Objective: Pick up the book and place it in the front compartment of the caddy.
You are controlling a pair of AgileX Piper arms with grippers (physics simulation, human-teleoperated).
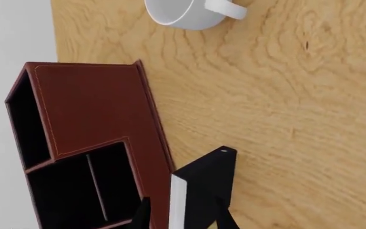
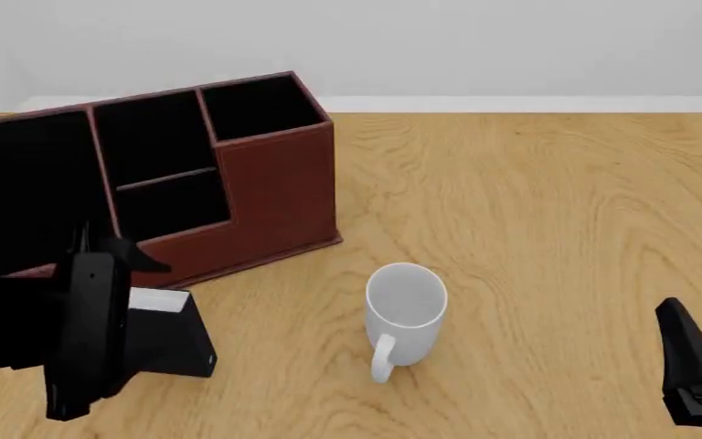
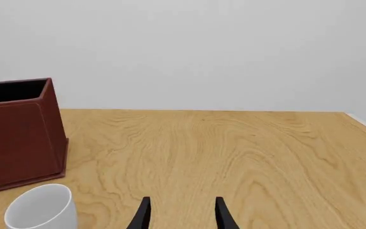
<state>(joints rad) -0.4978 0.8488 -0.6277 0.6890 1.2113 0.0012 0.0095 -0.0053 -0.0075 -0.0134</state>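
Observation:
The black book [image 1: 205, 191] with a white page edge stands on the table just in front of the red-brown caddy [image 1: 94, 109]. In the front view the book [image 2: 168, 334] is at the front left, partly behind my left arm [image 2: 83, 338], with the caddy [image 2: 278, 183] behind it. My left gripper [image 1: 183, 212] is open, with one finger on each side of the book. A gap shows between one finger and the page edge. My right gripper [image 3: 181, 214] is open and empty, low at the front right [image 2: 693, 366]. The caddy's black-lined compartments are empty.
A white mug [image 2: 406, 311] stands upright in the middle of the table, right of the book and in front of the caddy's right end. It also shows in the left wrist view [image 1: 186, 12] and the right wrist view [image 3: 41, 207]. The wooden table [image 2: 547, 210] extends right.

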